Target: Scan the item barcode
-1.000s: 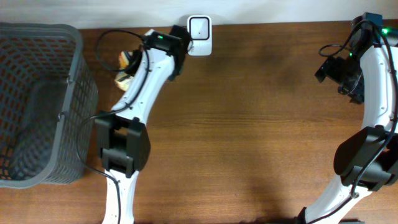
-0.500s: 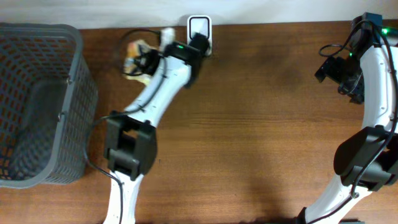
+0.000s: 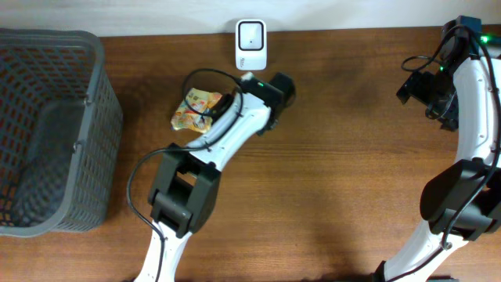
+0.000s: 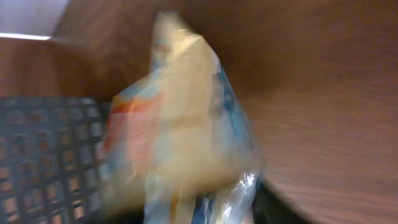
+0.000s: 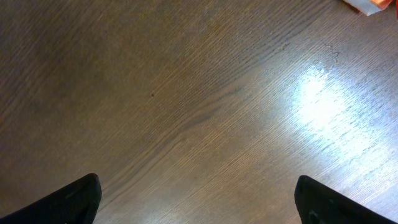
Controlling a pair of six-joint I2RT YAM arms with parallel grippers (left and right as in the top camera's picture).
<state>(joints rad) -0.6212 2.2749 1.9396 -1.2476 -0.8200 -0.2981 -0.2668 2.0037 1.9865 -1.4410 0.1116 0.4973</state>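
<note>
Overhead: a crinkly yellow-and-orange plastic snack packet (image 3: 194, 110) is over the brown wooden table (image 3: 337, 157), near the white box scanner (image 3: 250, 35).
Left gripper (image 3: 215, 112) is right at it, but the wrist view's just a yellow, orange and blue blur, so can't tell its grip. Right gripper (image 5: 198, 198) gapes wide, holding nothing.

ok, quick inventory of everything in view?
basket: 1, grey mesh, table's left end
scanner: 1, white, back edge, centre
packet: 1, yellow and orange, between basket and scanner
orange object: 1, corner of right wrist view, too cropped to identify
table: 1, brown wood
left gripper: 1, black, at the packet; grip unclear, wrist view blurred
right gripper: 1, black, open, empty, over bare table at far right
</note>
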